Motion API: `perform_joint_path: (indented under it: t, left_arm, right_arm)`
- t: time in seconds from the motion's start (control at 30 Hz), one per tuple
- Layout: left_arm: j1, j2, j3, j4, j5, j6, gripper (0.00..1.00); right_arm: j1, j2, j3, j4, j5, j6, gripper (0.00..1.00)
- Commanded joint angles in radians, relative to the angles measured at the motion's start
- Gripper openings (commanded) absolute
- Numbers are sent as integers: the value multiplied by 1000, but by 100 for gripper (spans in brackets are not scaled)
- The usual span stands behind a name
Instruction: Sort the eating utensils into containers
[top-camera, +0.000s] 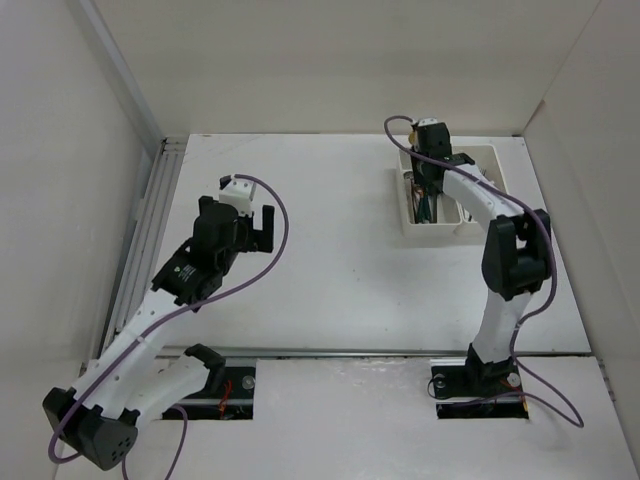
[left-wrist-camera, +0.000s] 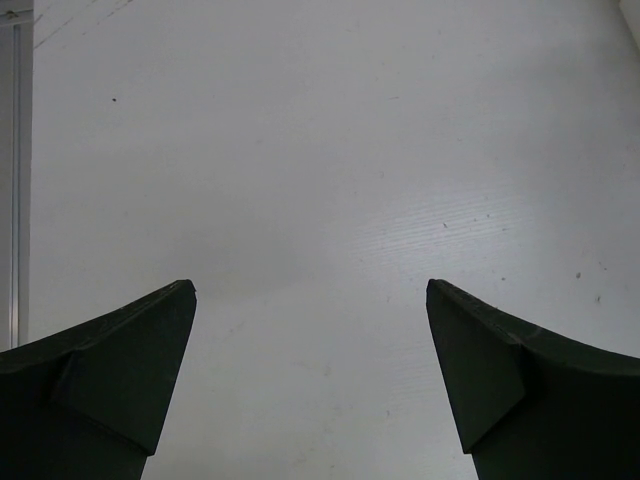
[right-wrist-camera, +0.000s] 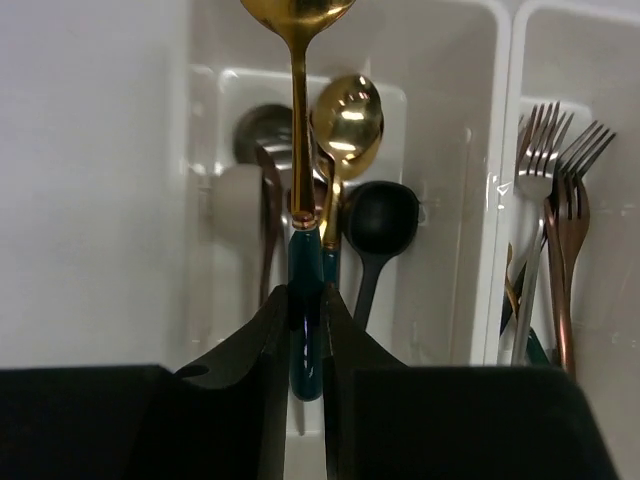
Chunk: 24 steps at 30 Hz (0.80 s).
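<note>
My right gripper (right-wrist-camera: 305, 298) is shut on the dark green handle of a gold-headed spoon (right-wrist-camera: 299, 150) and holds it over the left compartment of the white two-compartment tray (top-camera: 492, 157). That compartment (right-wrist-camera: 205, 120) holds several spoons: gold (right-wrist-camera: 347, 118), black (right-wrist-camera: 380, 218), silver and brown. The right compartment (right-wrist-camera: 610, 250) holds several forks (right-wrist-camera: 545, 200), silver and copper. In the top view the right gripper (top-camera: 432, 170) is over the tray's left side. My left gripper (left-wrist-camera: 310, 290) is open and empty above bare table; it also shows in the top view (top-camera: 240, 215).
White walls enclose the table on three sides. A ribbed metal rail (top-camera: 150, 220) runs along the left edge. A purple cable (top-camera: 275, 235) loops beside the left arm.
</note>
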Motion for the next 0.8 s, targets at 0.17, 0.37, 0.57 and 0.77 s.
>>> perform_joint_path:
  t: [0.17, 0.37, 0.57, 0.77]
  left_arm:
    - [1, 27, -38, 95, -25, 21, 100]
    - [1, 37, -27, 95, -25, 21, 100]
    - [20, 37, 18, 49, -25, 21, 100]
    - [20, 0, 36, 17, -76, 21, 100]
  right_arm:
    - [-54, 144, 49, -45, -61, -57, 2]
    - [-54, 123, 40, -54, -61, -34, 59]
    - [-72, -46, 31, -63, -17, -11, 76]
    - [-129, -421, -67, -82, 56, 67, 100]
